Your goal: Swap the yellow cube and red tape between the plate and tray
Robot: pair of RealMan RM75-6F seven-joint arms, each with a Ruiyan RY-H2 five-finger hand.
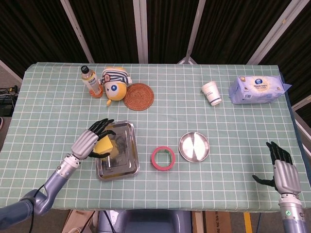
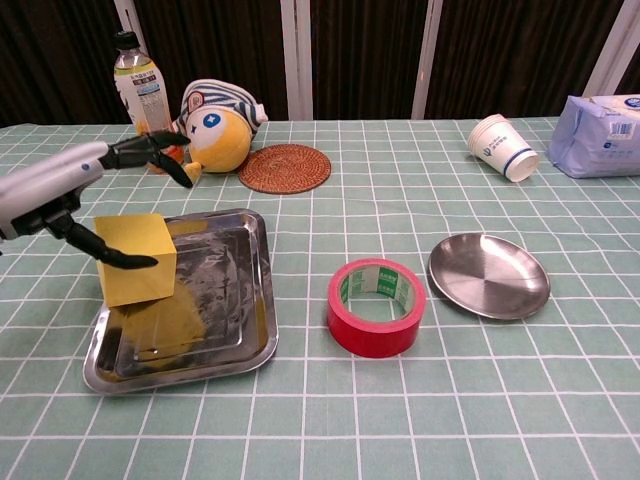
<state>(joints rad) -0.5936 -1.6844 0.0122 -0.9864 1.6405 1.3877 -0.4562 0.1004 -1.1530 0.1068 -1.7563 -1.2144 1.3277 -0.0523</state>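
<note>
From the head view, my left hand [image 1: 91, 142] is hanging over the left edge of the steel tray [image 1: 124, 164], fingers spread wide and gripping nothing. The yellow cube [image 1: 103, 145] is sitting in the tray just under them. The red tape [image 1: 162, 158] is lying flat on the checked tablecloth [image 1: 194, 107], between the tray and the round plate [image 1: 194, 147]. My right hand [image 1: 284, 172] is resting near the table's right corner, fingers apart.

From the chest view, the cube is showing as a plain, matte, sharp-edged block leaning on the tray's left rim, its reflection glowing in the metal. One dark fingertip [image 2: 135, 261] is lying across its near face.
</note>
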